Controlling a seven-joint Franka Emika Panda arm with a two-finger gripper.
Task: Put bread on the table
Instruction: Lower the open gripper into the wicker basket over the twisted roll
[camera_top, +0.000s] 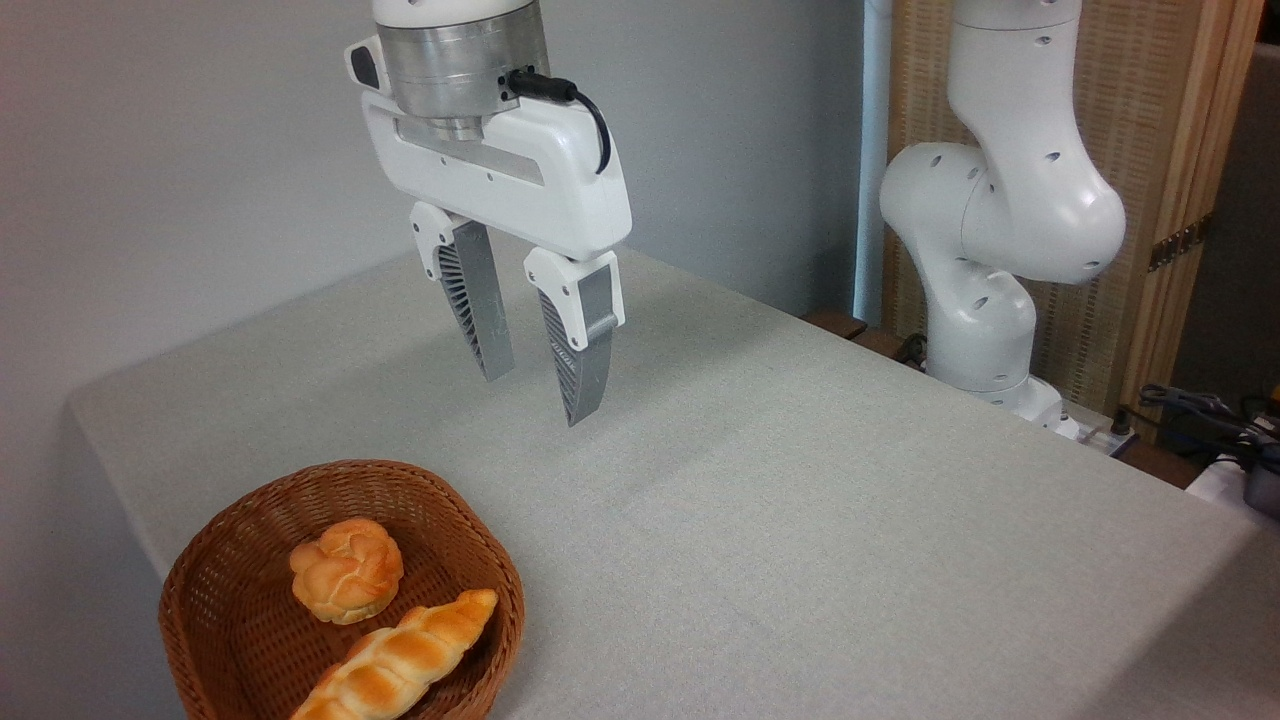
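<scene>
Cloth-like grey-beige covering spread across the large rectangular table (800, 520), which filled most of the view and ran back to a plain grey wall. My white arm (1000, 200) rose from its base beyond the table's far right edge, in front of a pale woven screen with a wooden frame. A round brown wicker basket (240, 610) sat on the table at the near left corner, partly cut off by the lower edge of the view. My white-bodied hand with its two grey ribbed fingers (530, 400) hung in the air above the table, behind the basket and well apart from it. The fingers were parted with a clear gap between their tips, and they held nothing. The long, narrow braided loaf of golden-orange bread (400, 655) lay inside the basket, along its near side, one tapered end resting near the right rim. A small round knotted bun (347, 570) sat just behind the loaf, in the basket's middle.
</scene>
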